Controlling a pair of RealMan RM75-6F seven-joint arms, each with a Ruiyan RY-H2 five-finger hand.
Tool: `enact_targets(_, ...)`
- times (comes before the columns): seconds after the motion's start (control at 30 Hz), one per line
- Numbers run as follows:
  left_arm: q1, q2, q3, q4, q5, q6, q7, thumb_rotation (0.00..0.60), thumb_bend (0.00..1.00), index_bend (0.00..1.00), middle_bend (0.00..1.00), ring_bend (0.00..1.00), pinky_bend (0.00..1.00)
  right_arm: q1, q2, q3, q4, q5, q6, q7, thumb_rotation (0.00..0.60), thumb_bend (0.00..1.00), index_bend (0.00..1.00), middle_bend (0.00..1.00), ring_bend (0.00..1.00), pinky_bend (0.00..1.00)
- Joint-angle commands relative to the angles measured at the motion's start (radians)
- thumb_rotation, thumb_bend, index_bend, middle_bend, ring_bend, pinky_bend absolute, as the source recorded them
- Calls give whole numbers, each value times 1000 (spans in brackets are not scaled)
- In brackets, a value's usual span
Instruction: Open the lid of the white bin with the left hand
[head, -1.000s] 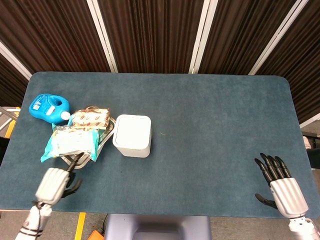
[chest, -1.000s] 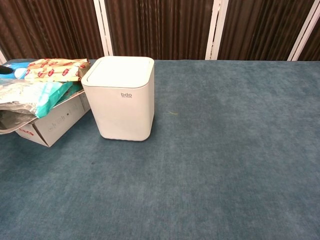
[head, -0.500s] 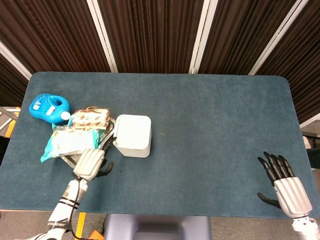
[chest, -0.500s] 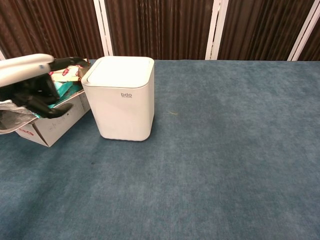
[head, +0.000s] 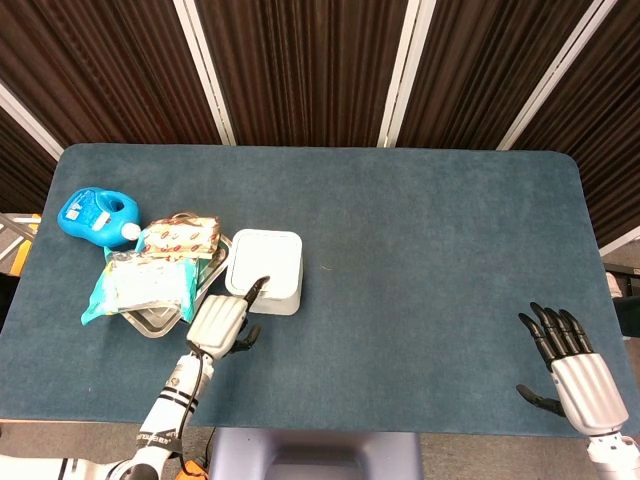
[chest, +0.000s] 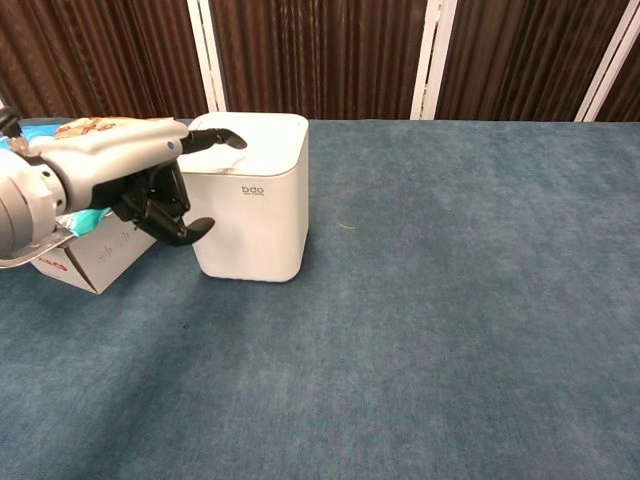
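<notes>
Bin: the white square plastic bin (head: 264, 272) stands on the blue-green carpeted table (head: 420, 250), in its left part, and is the landmark for the places below.
Lid: the flat white lid of the bin (chest: 262, 145) lies closed and level on the bin; I see no gap at its edge.
Left hand: the left hand with silver back and black fingers (head: 222, 322) is at the near left corner of the bin. One black finger (chest: 222, 137) is stretched out over the near edge of the lid, and the other fingers are curled under the palm, holding nothing. From the chest view the fingertip looks on or just above the lid; I cannot tell which.
Right hand: the right hand of the same silver and black build (head: 570, 372) is well apart from the bin, at the near right edge of the table, with fingers spread and nothing in it.
Beside the bin: a grey cardboard box (chest: 100, 250) touching or just beside the left wall of the bin, with a teal plastic packet (head: 140, 285) and a red patterned snack pack (head: 180, 238) on it; a blue detergent bottle (head: 97, 215) is further left.
Done: as I judge, only the approach of the left hand.
Left to do: the press or lift on the lid, and the opening itself.
</notes>
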Motion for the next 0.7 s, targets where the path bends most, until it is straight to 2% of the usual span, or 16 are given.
enact_targets(0.03,-9,-8,14,6,-4,12,14,600,459,0,1000,1000,1000,0,0,0,0,0,1,1,600,84,0,0,0,0)
enact_targets(0.47,-52,8,62,12,-91,0,41,600,459,0,1000,1000,1000,-1,-2,3,2,-1,5,0,600,84,0,0,0,0)
enact_targets(0.53,-48,14,64,7,-44,9,14,600,460,0,1000,1000,1000,-1,-2,3,1,0,5,0,600,84,0,0,0,0)
enact_targets(0.6,-36,13,76,24,81,46,-17,600,460,0,1000,993,1000,-1,-2,3,1,1,4,0,600,84,0,0,0,0)
enact_targets(0.7,-24,9,93,44,171,75,-37,600,460,0,987,957,1000,-1,-2,3,1,1,4,0,600,84,0,0,0,0)
